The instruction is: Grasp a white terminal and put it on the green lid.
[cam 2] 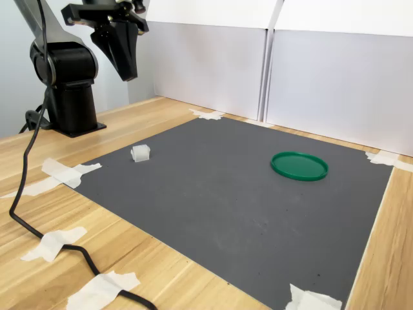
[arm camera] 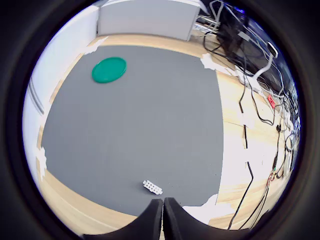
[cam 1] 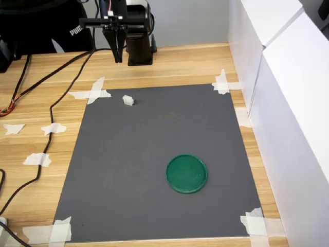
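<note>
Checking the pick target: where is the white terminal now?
In the first exterior view, the terminal lies on the grey mat near its far left corner, beside crossed tape.

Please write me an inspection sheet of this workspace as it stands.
Surface: dark grey mat taped at its corners to a wooden table.
Job's things: white terminal lies on the mat near a corner; green lid lies flat, far from it, nothing on it.
Clutter: loose tape pieces on the wood.
Claw: claw hangs above the table, holding nothing, fingers together in the wrist view.
Cables: black cable trails across the wood beside the mat.
Surroundings: white panels along two sides.
</note>
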### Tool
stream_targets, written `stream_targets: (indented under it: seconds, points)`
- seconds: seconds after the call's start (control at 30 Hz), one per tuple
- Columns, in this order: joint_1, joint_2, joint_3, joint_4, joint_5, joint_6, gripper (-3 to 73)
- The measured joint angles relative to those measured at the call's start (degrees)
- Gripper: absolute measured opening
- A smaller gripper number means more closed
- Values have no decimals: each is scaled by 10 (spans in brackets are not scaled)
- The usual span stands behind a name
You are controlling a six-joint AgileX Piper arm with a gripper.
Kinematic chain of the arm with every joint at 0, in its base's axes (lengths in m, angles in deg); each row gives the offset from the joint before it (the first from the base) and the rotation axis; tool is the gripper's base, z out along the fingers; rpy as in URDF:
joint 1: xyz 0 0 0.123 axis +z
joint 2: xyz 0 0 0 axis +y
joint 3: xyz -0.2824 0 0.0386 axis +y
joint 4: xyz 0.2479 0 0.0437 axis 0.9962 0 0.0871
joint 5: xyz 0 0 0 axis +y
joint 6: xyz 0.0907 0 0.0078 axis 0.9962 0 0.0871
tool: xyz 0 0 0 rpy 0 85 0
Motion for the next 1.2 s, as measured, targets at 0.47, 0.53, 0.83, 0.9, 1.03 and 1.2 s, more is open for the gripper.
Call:
stream_targets:
  seconds: [0.47, 0.53, 0.83, 0.9, 1.03, 1.2]
  points:
    - [0, 14, -1, -2, -59, -38, -16]
    - [0, 14, -1, -14, -55, -46, -16]
    - [0, 14, -1, 13, -34, -248, -16]
    - [0, 14, -1, 27, -20, -292, -15]
    - [0, 14, -1, 71, 31, -357, -14]
    - [0, 14, -1, 104, 74, -382, 7]
